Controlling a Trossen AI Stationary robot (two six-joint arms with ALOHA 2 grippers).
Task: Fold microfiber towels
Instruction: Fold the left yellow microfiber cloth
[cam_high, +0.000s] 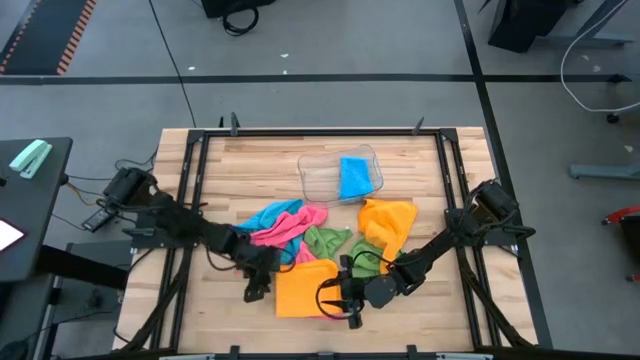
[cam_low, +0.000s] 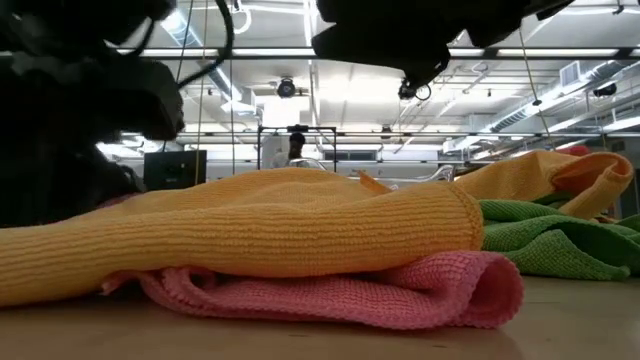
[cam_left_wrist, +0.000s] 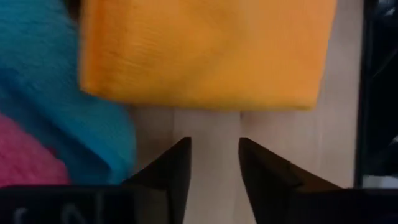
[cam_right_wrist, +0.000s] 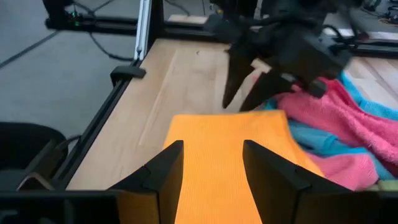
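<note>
Both arms are down over the near half of the wooden table (cam_high: 250, 160), meeting at a folded orange towel (cam_high: 305, 288) that lies flat near the front edge.

The left pincer (cam_high: 262, 280) sits just beside that towel's left edge. Seen from its own wrist, its two dark fingers (cam_left_wrist: 171, 171) stand partly apart with only bare wood between them; the orange cloth lies just ahead of the tips and they have hold of nothing. From the other arm's camera the same fingers point down at the towel's far edge, close to it, though I cannot tell whether they touch it.

The right pincer (cam_high: 345, 298) is at the towel's right edge. Its fingers (cam_right_wrist: 165, 171) are also partly spread, one to each side of a strip of orange cloth. They hang over the towel, and I cannot make out a grip on it.

From table height the orange towel rests on top of a pink towel (cam_low: 400, 290) whose rolled edge pokes out beneath it.

Behind them lies a loose heap: a blue towel (cam_high: 270, 215) and the pink one tangled together to the left, a crumpled green towel (cam_high: 330, 242) in the middle, and a second orange towel (cam_high: 388, 222) bunched up to the right. Farther back stands a clear plastic tray (cam_high: 318, 178) with another blue towel (cam_high: 355, 177), folded, inside it.
</note>
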